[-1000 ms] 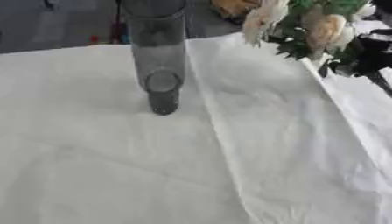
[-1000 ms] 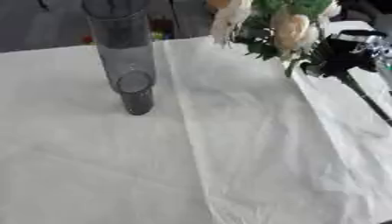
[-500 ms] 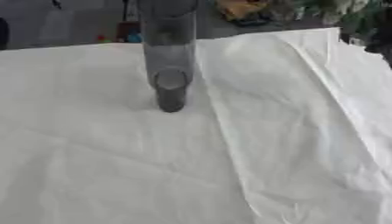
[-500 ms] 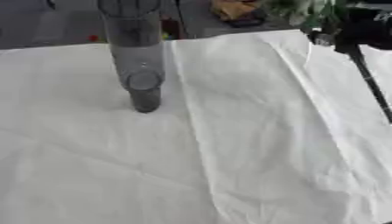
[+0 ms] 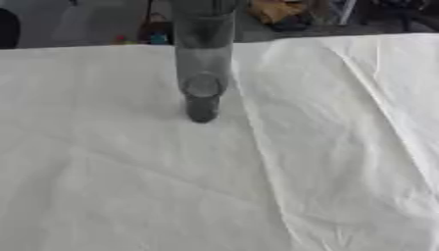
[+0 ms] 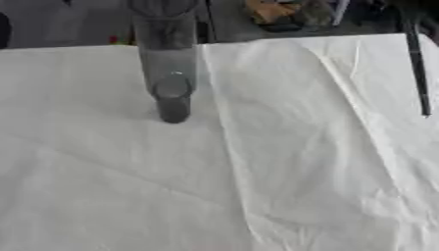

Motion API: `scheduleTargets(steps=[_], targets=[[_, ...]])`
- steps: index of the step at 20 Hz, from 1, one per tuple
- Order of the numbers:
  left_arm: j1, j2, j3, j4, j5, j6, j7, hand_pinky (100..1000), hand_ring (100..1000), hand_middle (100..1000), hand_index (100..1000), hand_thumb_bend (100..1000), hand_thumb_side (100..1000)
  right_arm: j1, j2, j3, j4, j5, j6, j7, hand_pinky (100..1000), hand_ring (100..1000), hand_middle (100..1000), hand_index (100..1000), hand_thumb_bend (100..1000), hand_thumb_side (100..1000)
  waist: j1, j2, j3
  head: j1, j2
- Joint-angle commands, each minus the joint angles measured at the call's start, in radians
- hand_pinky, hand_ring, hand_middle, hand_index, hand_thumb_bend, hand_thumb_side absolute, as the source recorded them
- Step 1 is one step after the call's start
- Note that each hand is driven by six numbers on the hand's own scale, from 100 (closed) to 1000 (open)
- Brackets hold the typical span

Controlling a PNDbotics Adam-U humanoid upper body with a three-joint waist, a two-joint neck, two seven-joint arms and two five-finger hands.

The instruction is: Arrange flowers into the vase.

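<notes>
White creased cloth over a table point(image 5: 129, 186), cluttered floor beyond. Tall smoky-grey glass cylinder vase point(image 5: 202, 73) upright near the far edge, centre-left, apparently empty and clear for loading. Thin dark stem point(image 6: 418, 73) hanging at upper right, likely a flower lifted above. Neither hand visible, but the right evidently holds the flower stem.
</notes>
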Motion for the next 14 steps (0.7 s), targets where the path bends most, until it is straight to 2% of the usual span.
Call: scheduleTargets(steps=[1, 4, 7, 10, 14], targets=[[-0.008, 0.026, 0.005, -0.013, 0.006, 0.001, -0.002, 764, 677, 717, 857, 124, 868, -0.039, -0.046, -0.022, -0.027, -0.081, 0.032, -0.019, 100, 100, 100, 100, 100, 100, -0.004, -0.025, 0.004, 0.002, 0.006], [-0.007, 0.028, 0.003, -0.013, 0.006, 0.001, -0.004, 764, 676, 717, 857, 123, 868, -0.067, -0.046, -0.030, -0.041, -0.160, 0.058, -0.044, 100, 100, 100, 100, 100, 100, -0.008, -0.026, 0.010, 0.001, -0.003], [-0.007, 0.031, 0.002, -0.013, 0.007, 0.002, -0.006, 764, 676, 717, 857, 123, 868, -0.094, -0.044, -0.033, -0.057, -0.237, 0.075, -0.075, 100, 100, 100, 100, 100, 100, -0.013, -0.027, 0.016, 0.000, -0.026], [-0.007, 0.034, -0.001, -0.013, 0.007, 0.003, -0.008, 764, 676, 717, 857, 122, 868, -0.120, -0.039, -0.032, -0.073, -0.302, 0.082, -0.105, 100, 100, 100, 100, 100, 100, -0.020, -0.027, 0.025, -0.007, -0.052], [-0.009, 0.038, -0.005, -0.013, 0.005, 0.004, -0.013, 764, 677, 717, 857, 121, 869, -0.155, -0.031, -0.029, -0.092, -0.374, 0.086, -0.142, 100, 100, 100, 100, 100, 100, -0.030, -0.023, 0.040, -0.012, -0.065]])
